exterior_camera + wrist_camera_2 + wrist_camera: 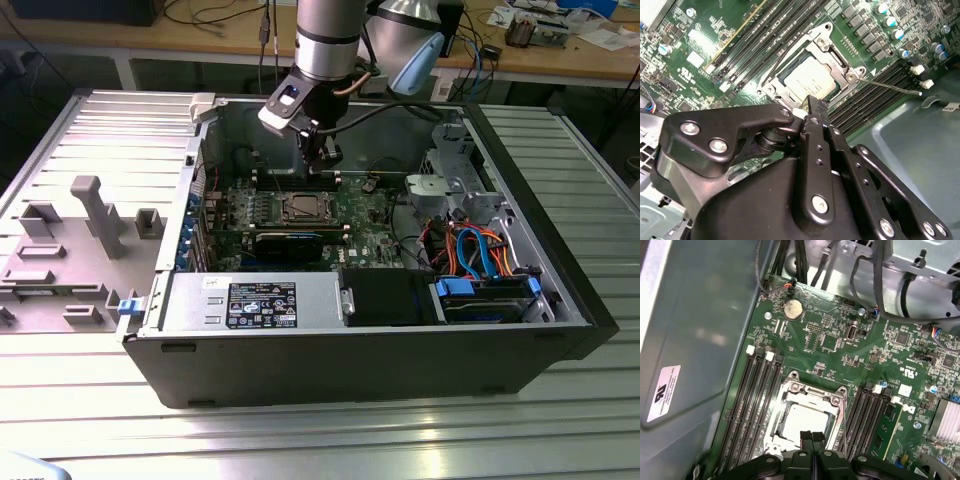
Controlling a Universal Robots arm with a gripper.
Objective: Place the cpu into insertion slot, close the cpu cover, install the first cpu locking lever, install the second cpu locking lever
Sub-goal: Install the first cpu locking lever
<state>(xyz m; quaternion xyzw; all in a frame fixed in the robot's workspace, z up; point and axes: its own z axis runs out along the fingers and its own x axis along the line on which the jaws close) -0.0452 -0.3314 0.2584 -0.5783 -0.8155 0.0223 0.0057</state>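
Observation:
The cpu [807,82] shows its silver-grey top inside the insertion slot [303,208] on the green motherboard. The cpu cover [836,61] lies flat as a metal frame around the chip. One thin locking lever [892,88] sticks out sideways from the socket over the memory slots; another wire lever [782,59] runs along the socket's opposite side. My gripper [808,104] hovers just off the socket's edge, fingers shut together with nothing between them. In the first wrist view the gripper [812,436] hangs over the cpu [802,421] and cover [812,391].
The board sits deep in an open computer case [560,300] on a ribbed metal table. Black memory slots [757,405] flank the socket on both sides. Cables [860,270] and a drive cage [450,170] crowd the exterior view's right; a power supply [250,300] lies in front.

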